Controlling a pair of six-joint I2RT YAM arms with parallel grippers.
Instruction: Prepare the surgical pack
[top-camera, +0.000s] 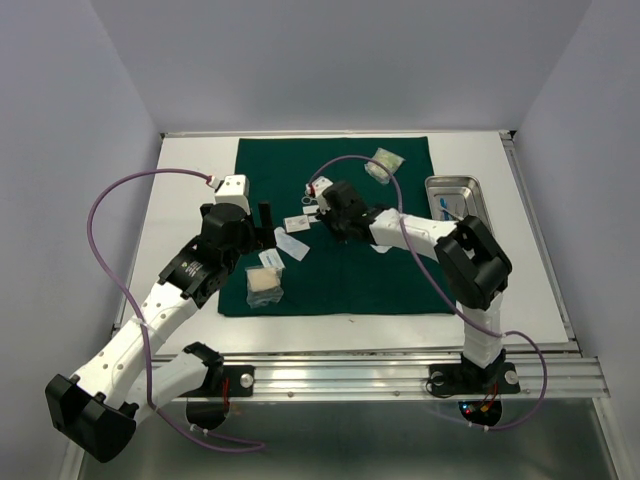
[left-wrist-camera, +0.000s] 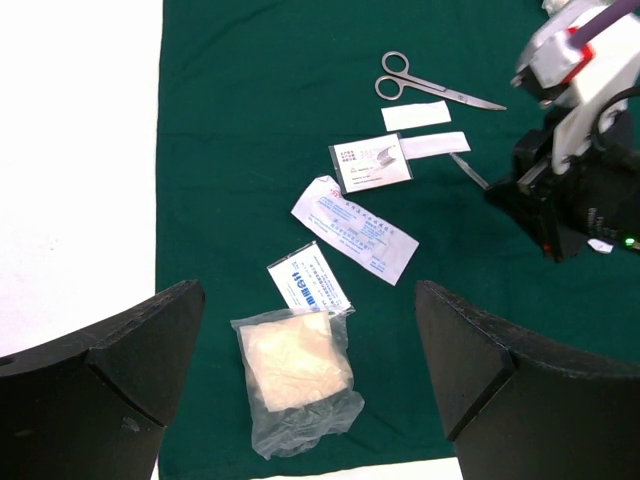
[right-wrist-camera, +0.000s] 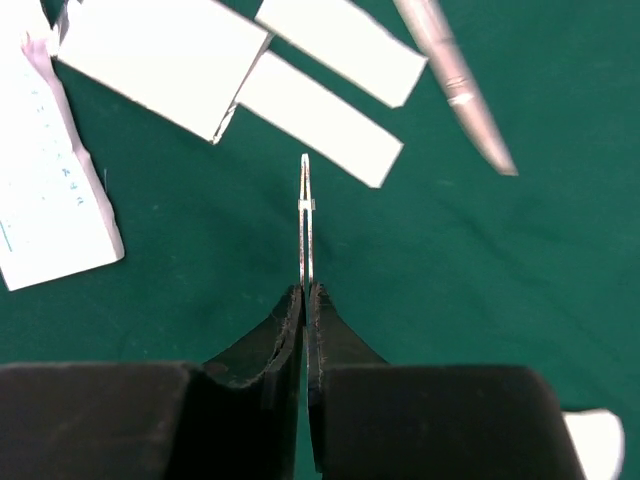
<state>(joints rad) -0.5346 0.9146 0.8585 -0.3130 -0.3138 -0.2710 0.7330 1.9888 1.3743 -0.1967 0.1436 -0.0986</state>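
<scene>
Now the right arm goes up from its base, bends at the elbow near the steel tray (top-camera: 453, 195), and reaches left over the green cloth (top-camera: 400, 270). Its right gripper (right-wrist-camera: 304, 292) points down at the cloth. The two fingers are pressed tight together on the thin metal forceps (right-wrist-camera: 306, 215), which poke out in front of them. The tip of the scissors (left-wrist-camera: 430, 88) lies close by, and so do some white paper strips (right-wrist-camera: 320, 120).

The left arm comes in low from the left and bends up to the left side of the cloth. Its left gripper (left-wrist-camera: 308, 290) hangs above the cloth with the fingers spread wide apart and nothing in them. Under it lie a gauze pad in a clear bag (left-wrist-camera: 295, 365) near the cloth's front edge, and flat white packets (left-wrist-camera: 352, 228) a bit farther in. The tray sits on the white table (top-camera: 190, 200), just off the right side of the cloth.
</scene>
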